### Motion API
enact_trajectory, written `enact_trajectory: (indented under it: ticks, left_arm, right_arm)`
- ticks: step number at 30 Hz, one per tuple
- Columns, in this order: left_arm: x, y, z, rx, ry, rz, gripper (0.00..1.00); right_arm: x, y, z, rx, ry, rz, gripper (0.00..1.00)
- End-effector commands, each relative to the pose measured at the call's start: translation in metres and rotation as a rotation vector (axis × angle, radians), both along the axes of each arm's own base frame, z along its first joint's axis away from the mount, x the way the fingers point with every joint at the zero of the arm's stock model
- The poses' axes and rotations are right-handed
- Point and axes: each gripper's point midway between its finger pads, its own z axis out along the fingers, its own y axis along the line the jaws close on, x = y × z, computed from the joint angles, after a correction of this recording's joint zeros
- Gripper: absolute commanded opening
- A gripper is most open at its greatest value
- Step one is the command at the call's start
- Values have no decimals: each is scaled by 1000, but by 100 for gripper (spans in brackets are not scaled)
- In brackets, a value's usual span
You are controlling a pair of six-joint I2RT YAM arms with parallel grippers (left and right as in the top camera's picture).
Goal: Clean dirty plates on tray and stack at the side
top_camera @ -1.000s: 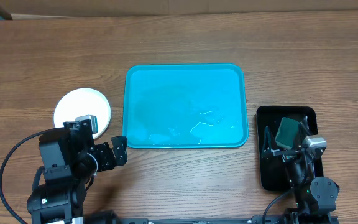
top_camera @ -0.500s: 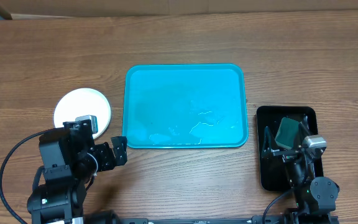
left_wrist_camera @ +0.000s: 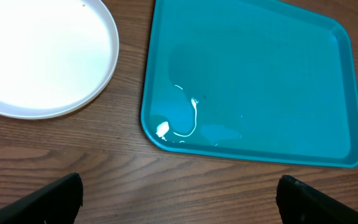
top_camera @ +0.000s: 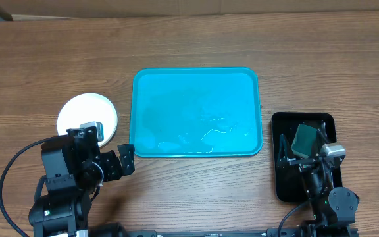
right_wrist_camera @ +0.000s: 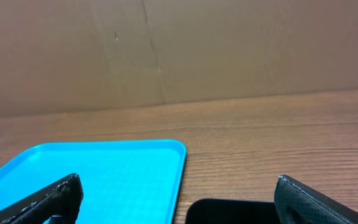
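The turquoise tray lies in the middle of the table with no plates on it, only wet streaks; it also shows in the left wrist view and the right wrist view. A white plate sits on the wood left of the tray, seen as a clean white disc in the left wrist view; whether others lie under it I cannot tell. My left gripper is open and empty over bare wood near the tray's front left corner. My right gripper is open and empty over the black tray.
A small black tray at the front right holds a dark green sponge; its edge shows in the right wrist view. A cardboard wall stands behind the table.
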Motion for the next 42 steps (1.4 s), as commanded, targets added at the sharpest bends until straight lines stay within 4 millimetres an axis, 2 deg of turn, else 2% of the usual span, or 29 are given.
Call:
enact_trajectory:
  ticks: [1,23,30,34,42]
  left_arm:
    - [0,-1,-2,-11,5,-1,100]
    - [-2,-1,2,-6,-18,-1,100]
    - [-11,-6,4,54,-49,-36,100]
    - [-8,-15,9,105,-154,-85,100]
    - [12,-27,16,137,-485,-116,100]
  right_arm:
    - [1,-4,-1,-4,-8,-22,100]
    - [1,-4,-1,-4,-8,-22,100]
    - [1,-4,-1,-3,-8,-22,100]
    - [1,-4,-1,-4,-8,-22,100]
    - [1,-4,-1,-4,-8,-22,100]
